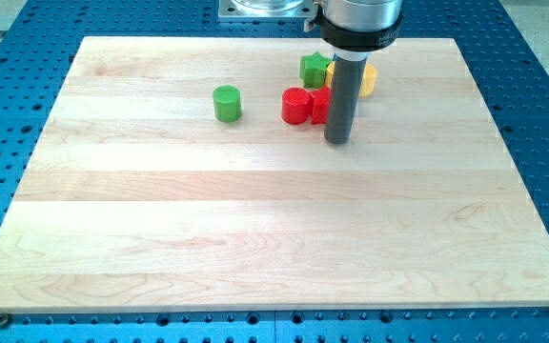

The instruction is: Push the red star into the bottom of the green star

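Observation:
The green star (314, 68) lies near the view's top, right of centre. The red star (320, 103) sits just below it, mostly hidden behind my rod. My tip (338, 140) rests on the board just below and to the right of the red star, close to it or touching it. A red cylinder (295, 105) stands against the red star's left side.
A green cylinder (226, 103) stands alone to the left of the cluster. A yellow block (367, 79) peeks out to the right of my rod, its shape unclear. The wooden board (255, 229) lies on a blue perforated table.

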